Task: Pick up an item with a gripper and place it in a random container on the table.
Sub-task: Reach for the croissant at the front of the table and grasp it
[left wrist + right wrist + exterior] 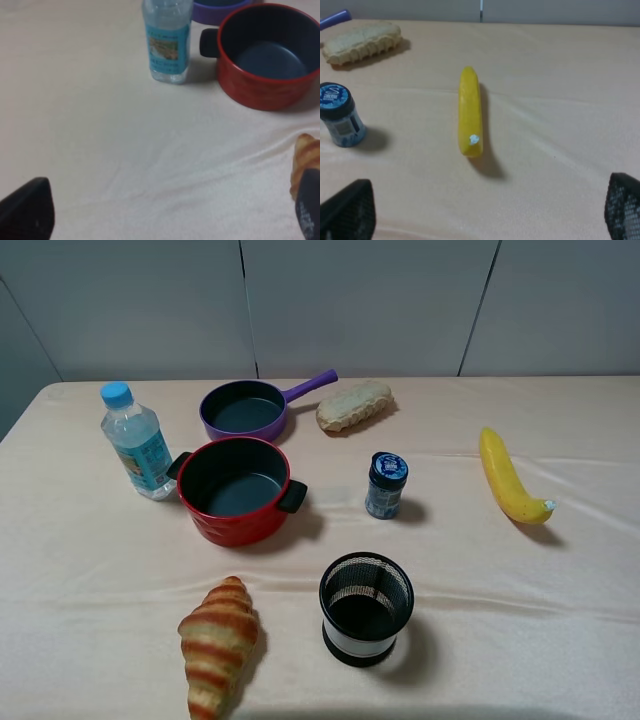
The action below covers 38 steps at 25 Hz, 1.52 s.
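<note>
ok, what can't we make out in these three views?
Left gripper and right gripper: only finger corners show in wrist views; arms absent from exterior high view.
Croissant: left wrist view, cut by frame edge and a finger.
Purple pan: left wrist view, cut by edge.
Blue jar label: too small in exterior high view, blurry in right wrist view.

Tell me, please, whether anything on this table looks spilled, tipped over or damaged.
Nothing stands out. The water bottle, blue-lidded jar and mesh cup stand upright, the red pot sits empty, and the croissant and banana lie intact on the cloth.
</note>
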### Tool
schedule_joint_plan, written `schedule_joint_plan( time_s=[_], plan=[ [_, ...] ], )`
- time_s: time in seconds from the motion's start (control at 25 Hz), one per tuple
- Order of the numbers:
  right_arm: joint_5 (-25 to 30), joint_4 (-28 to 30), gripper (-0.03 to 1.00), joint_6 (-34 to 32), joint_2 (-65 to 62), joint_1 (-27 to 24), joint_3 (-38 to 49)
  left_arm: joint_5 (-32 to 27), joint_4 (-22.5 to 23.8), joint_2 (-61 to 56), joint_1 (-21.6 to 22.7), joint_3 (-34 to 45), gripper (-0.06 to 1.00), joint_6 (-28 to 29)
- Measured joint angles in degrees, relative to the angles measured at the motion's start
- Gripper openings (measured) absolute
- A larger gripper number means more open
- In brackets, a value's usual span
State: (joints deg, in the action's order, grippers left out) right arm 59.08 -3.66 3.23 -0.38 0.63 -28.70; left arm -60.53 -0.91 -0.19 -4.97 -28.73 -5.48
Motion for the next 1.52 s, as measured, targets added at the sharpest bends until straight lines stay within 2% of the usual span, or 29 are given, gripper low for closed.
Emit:
schedule_joint_plan(
  time_s=[0.16,0.56,0.92,1.16,1.52],
  plan=[
    [0.0,0.0,0.69,0.0,0.0,0.0,0.0,-0.2,0.1,2.0,0.0,-1.7,0.97,0.3],
    [0.0,0.0,0.69,0.0,0.0,0.0,0.0,-0.1,-2.6,18.6,0.0,-4.8,0.97,0.3],
    [0.0,0.0,0.69,0.0,0.0,0.0,0.0,0.4,-7.0,34.2,-0.5,-8.8,0.96,-4.8],
    [0.0,0.0,0.69,0.0,0.0,0.0,0.0,2.1,-6.6,41.0,-6.6,-10.4,0.96,-5.1],
    [0.0,0.0,0.69,0.0,0.0,0.0,0.0,6.3,-6.4,51.7,-16.2,-10.5,0.96,-1.4]
  ],
)
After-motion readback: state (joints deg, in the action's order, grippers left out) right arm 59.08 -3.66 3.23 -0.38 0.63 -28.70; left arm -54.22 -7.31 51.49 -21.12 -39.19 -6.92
